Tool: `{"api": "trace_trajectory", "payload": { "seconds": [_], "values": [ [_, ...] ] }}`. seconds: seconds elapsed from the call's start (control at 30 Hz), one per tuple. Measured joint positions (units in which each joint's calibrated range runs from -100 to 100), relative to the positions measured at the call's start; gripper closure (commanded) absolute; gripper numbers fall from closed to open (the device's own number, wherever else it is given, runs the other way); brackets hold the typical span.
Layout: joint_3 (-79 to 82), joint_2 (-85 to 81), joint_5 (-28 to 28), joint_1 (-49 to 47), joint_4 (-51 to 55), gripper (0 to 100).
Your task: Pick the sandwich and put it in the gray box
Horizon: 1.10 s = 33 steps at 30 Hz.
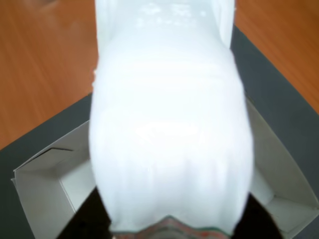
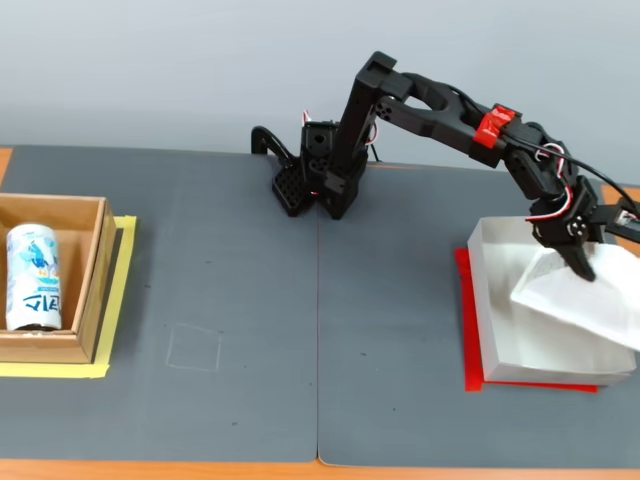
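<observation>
The sandwich [image 2: 580, 300], a long flat white plastic packet, hangs tilted over the gray box [image 2: 500, 330], a shallow pale paper tray at the right of the mat in the fixed view. My gripper [image 2: 580, 262] is shut on the packet's upper end. In the wrist view the sandwich [image 1: 169, 129] fills the middle and hides most of the gray box [image 1: 40, 184] beneath it. Dark fingers [image 1: 84, 219] show at the packet's lower corners.
A brown wooden box [image 2: 85, 300] at the left of the fixed view holds a white-and-blue drink can [image 2: 32, 277] and sits on yellow tape. Red tape [image 2: 468, 330] borders the tray. The arm's base [image 2: 315, 185] stands at the back middle. Wooden table edge [image 1: 40, 74].
</observation>
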Motion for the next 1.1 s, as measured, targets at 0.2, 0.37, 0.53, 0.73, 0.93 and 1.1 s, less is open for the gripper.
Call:
{"api": "trace_trajectory", "payload": {
  "seconds": [0.2,0.37,0.53,0.73,0.93,1.1],
  "values": [
    [0.0,0.0,0.0,0.0,0.9,71],
    [0.0,-0.3,0.0,0.0,0.9,82],
    [0.0,-2.2,0.0,0.1,0.9,98],
    [0.6,-6.8,0.0,2.4,0.9,98],
    [8.5,-15.5,0.0,8.7,0.9,98],
    [20.2,-26.8,0.0,16.4,0.9,98]
  ]
}}
